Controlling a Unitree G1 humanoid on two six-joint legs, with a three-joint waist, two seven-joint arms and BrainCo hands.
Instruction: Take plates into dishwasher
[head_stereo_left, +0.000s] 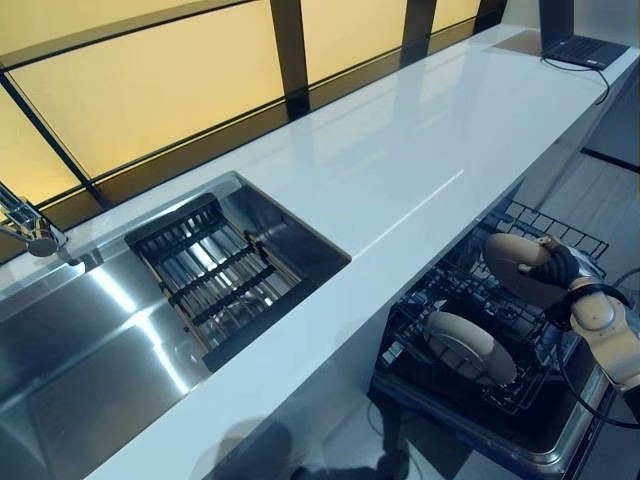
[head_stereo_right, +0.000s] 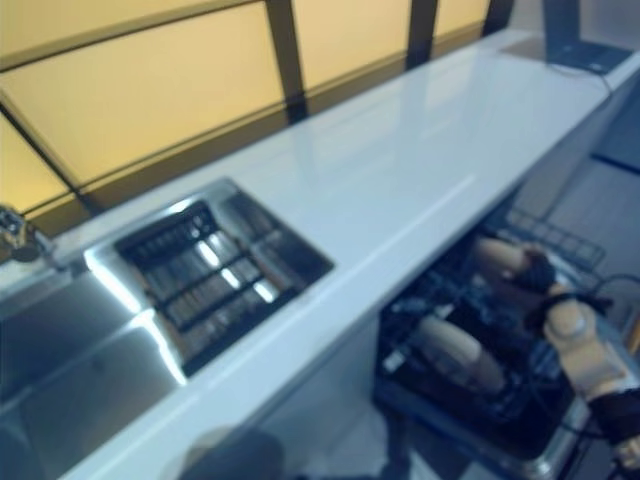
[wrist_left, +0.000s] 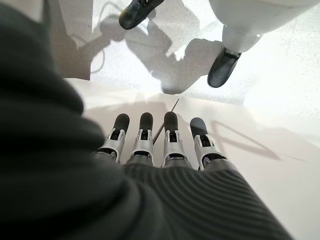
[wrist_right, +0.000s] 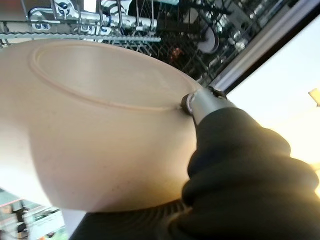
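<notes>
Nearest the head camera, a white counter (head_stereo_left: 400, 170) runs diagonally from the lower left to the upper right, with a steel sink (head_stereo_left: 90, 350) set into its left part. Inside the sink sits a dark rack (head_stereo_left: 215, 275) with ribbed bars. At the left edge a tap (head_stereo_left: 25, 230) reaches over the sink. A laptop (head_stereo_left: 585, 48) rests on the far end of the counter.

Below the counter's front edge, the dishwasher's wire basket (head_stereo_left: 545, 225) is pulled out. One beige plate (head_stereo_left: 468, 347) stands tilted on its edge among the basket's tines.

Right hand (head_stereo_left: 558, 268): raised over the basket, gripping a second beige plate (head_stereo_left: 520, 268). In the right wrist view this second plate (wrist_right: 100, 125) fills most of the frame, its underside ring visible, with one finger pressed against it; the wire basket shows beyond its edge. The plate is held above the tines and apart from the plate already standing there.

Left hand (wrist_left: 160, 150): visible only in the left wrist view, fingers straight, side by side and holding nothing, pointing toward a pale floor (wrist_left: 280, 100).
</notes>
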